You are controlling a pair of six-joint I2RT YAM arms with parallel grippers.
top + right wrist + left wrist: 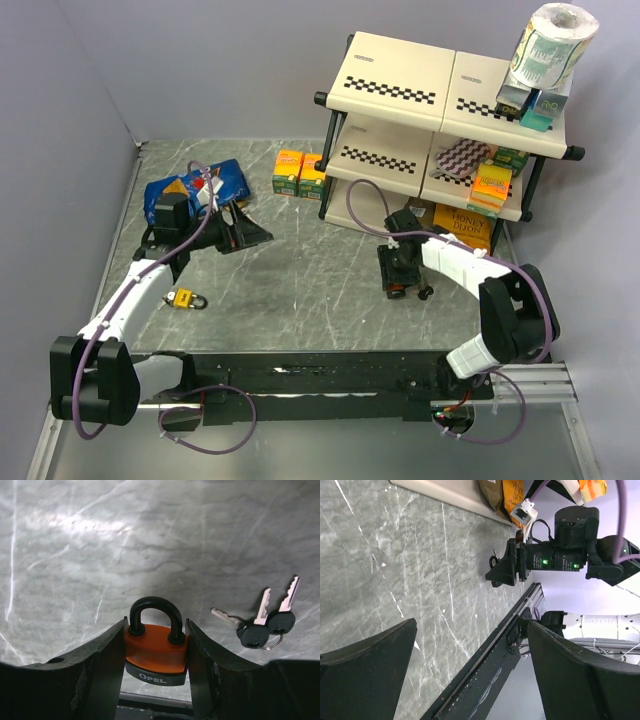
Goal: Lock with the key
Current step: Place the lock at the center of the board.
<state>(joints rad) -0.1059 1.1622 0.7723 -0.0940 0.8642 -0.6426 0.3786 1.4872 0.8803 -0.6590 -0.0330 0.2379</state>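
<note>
An orange padlock with a black shackle, marked OPEL, sits between my right gripper's jaws, which are shut on its body just above the marble table. In the top view this gripper is at centre right. A bunch of black-headed keys lies on the table just right of it, also seen in the top view. My left gripper is open and empty, held above the table at the left, facing the right arm.
A small yellow padlock lies on the table by the left arm. A blue snack bag and orange boxes lie at the back. A three-tier shelf with boxes and a paper roll stands at the back right.
</note>
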